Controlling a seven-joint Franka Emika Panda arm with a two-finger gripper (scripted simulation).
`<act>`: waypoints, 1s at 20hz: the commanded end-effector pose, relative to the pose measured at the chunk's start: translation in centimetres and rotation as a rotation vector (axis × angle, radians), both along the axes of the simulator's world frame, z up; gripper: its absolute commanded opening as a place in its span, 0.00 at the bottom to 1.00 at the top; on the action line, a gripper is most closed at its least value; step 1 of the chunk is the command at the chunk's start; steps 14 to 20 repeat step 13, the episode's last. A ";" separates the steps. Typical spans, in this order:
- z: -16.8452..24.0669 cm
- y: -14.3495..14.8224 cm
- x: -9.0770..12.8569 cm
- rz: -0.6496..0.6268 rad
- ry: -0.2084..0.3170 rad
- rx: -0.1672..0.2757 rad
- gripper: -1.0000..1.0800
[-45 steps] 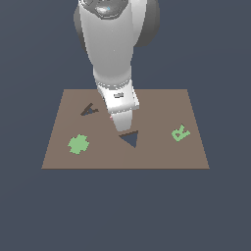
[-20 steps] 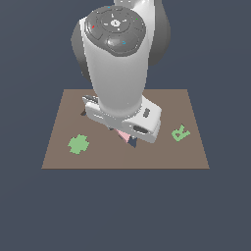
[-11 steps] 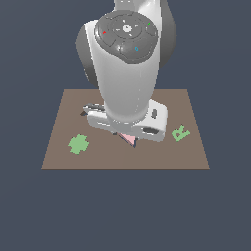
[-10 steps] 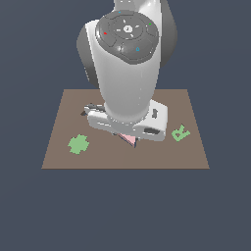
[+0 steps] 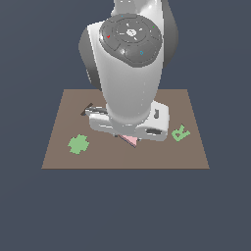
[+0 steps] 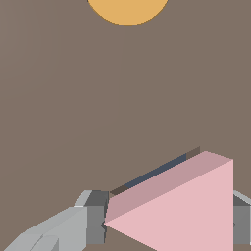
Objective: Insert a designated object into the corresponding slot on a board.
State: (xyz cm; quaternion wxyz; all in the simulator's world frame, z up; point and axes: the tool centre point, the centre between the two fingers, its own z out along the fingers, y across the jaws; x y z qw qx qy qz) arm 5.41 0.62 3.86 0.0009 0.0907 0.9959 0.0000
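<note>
The pale pink triangle (image 6: pixel 186 211) sits between my gripper's (image 6: pixel 169 226) two grey fingers (image 6: pixel 93 221), which are shut on its sides. It is low over the brown board (image 5: pixel 59 147). A thin navy strip of the triangular slot (image 6: pixel 157 171) shows along the triangle's far edge, so the triangle lies over the slot and slightly off it. In the exterior view only a pink corner of the triangle (image 5: pixel 130 140) shows under the wrist, and the arm hides the slot and the fingers.
On the board lie a green cross (image 5: pixel 78 144) at the exterior view's left, a green letter R (image 5: pixel 181 133) at its right, and a dark A-shaped cutout (image 5: pixel 87 109) at the back left. An orange round piece (image 6: pixel 128 9) shows in the wrist view.
The arm has bent down over the dark triangular slot, which was bare 2.2 s ago. The pink triangle now covers it. Over the last half second almost nothing has moved.
</note>
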 end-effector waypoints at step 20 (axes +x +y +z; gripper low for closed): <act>-0.8 0.0 0.0 0.003 0.001 0.000 0.96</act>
